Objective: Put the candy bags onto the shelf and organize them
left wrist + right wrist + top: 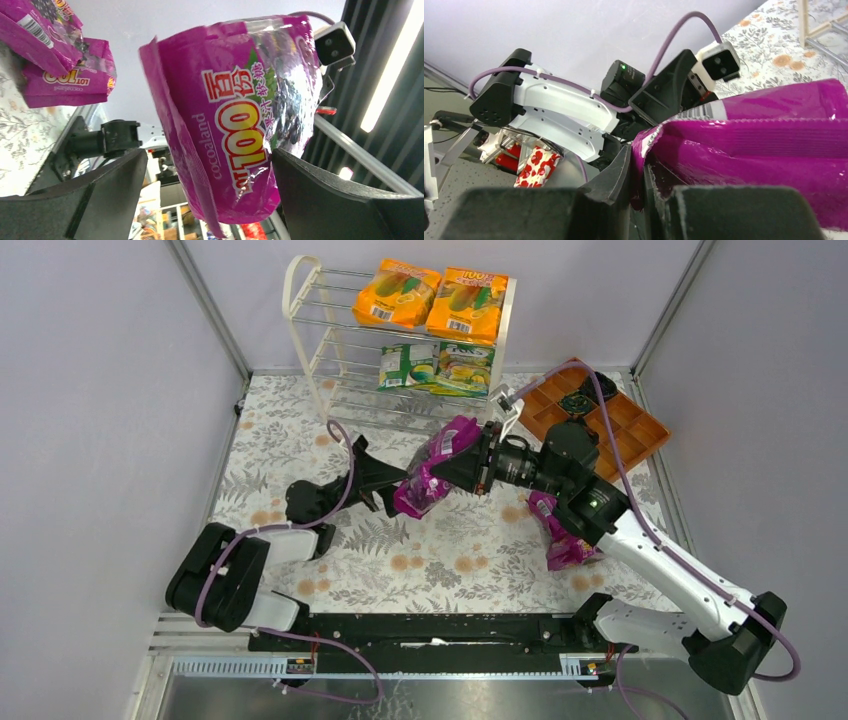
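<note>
Purple candy bag (430, 475) above mid-tabletop
Right gripper (462, 465) clamps its edge; left gripper (388, 500), spread wide, straddles the other end

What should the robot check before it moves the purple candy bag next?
1. The right gripper is shut on the held purple bag: ok.
2. The left gripper is open, with fingers on either side of that bag: ok.
3. The left gripper grips it too: not ok, not yet closed.
4. The shelf has a bare bottom tier: ok.
5. The second purple bag is shelved: not ok, it lies on the table.
6. The pinch is firm enough: cannot tell.
</note>
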